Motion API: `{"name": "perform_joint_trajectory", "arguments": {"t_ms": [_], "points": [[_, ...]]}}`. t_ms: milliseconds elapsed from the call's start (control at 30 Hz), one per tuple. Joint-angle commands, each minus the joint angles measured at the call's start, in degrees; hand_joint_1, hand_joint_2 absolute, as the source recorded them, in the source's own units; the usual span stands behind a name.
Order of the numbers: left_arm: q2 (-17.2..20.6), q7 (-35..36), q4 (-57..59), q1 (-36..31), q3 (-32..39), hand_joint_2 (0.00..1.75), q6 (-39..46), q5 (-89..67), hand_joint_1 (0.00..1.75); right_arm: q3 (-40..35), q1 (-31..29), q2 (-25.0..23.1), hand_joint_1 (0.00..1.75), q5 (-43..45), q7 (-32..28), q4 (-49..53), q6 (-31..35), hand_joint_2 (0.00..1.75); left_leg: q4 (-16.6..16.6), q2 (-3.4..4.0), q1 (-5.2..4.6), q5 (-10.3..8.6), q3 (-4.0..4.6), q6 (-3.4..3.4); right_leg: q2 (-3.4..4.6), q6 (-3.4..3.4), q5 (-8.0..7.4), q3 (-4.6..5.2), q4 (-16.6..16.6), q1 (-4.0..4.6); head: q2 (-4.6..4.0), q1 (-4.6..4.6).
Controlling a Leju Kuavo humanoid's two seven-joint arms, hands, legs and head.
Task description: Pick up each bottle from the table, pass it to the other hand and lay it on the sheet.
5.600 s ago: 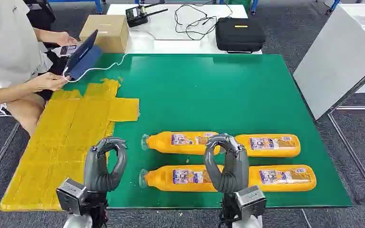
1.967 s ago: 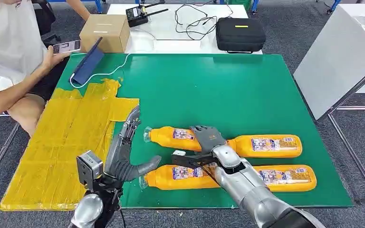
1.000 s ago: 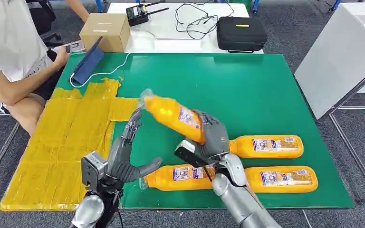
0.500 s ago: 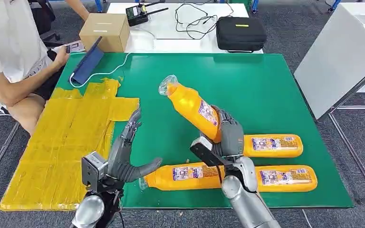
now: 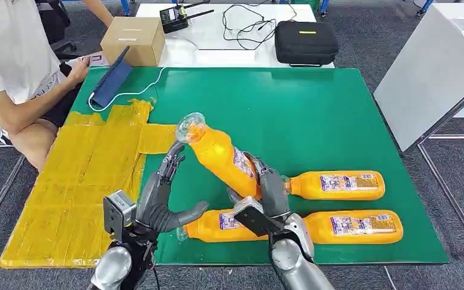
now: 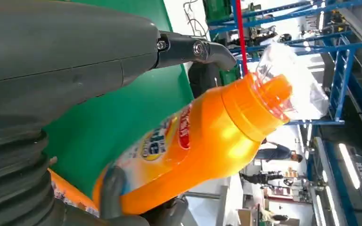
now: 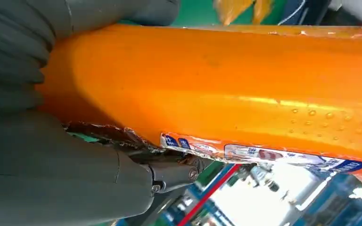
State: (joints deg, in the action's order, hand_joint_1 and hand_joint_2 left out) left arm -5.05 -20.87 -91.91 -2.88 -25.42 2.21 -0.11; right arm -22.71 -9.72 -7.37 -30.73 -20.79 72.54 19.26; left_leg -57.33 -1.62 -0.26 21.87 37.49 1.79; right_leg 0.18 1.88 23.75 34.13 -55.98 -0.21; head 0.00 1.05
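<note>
- orange bottle (image 5: 220, 158) gripped low on its body by right hand (image 5: 267, 192), lifted off green table (image 5: 314, 115), tilted with clear cap toward yellow sheet (image 5: 78, 181).
- left hand (image 5: 160, 196) just beside it, fingers spread wide, holding nothing.
- three more orange bottles lying near front edge: one (image 5: 335, 185) behind, two (image 5: 217, 225) (image 5: 356, 226) in front.
- seated person (image 5: 12, 66), blue tablet (image 5: 110, 80) by far left corner.
- cardboard box (image 5: 134, 39), black case (image 5: 306, 42) beyond; bare green across far half.
</note>
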Motion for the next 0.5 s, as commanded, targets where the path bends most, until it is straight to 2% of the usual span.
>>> {"name": "perform_joint_trajectory", "arguments": {"t_ms": [33, 500], "points": [[2.02, 1.07, 2.08, -3.66, -2.41, 1.75, -1.50, 3.31, 0.00, -8.78, -0.81, 1.00, 1.75, -0.56, -0.74, 0.24, -1.41, 1.75, -0.03, 0.15, 0.03, 0.10, -0.20, -0.08, 0.03, -0.01, 0.07, -0.22, 0.02, 0.04, 0.00, 0.00], [2.27, 2.84, 2.54, -6.30, -4.13, 1.75, -6.41, 12.61, 0.00, -15.36, -3.06, 0.64, 1.75, -1.93, -0.27, -5.62, -0.51, 1.75, 0.00, 0.13, 0.03, 0.08, -0.22, -0.08, 0.03, -0.01, 0.05, -0.25, 0.04, 0.04, 0.00, 0.00]]}}
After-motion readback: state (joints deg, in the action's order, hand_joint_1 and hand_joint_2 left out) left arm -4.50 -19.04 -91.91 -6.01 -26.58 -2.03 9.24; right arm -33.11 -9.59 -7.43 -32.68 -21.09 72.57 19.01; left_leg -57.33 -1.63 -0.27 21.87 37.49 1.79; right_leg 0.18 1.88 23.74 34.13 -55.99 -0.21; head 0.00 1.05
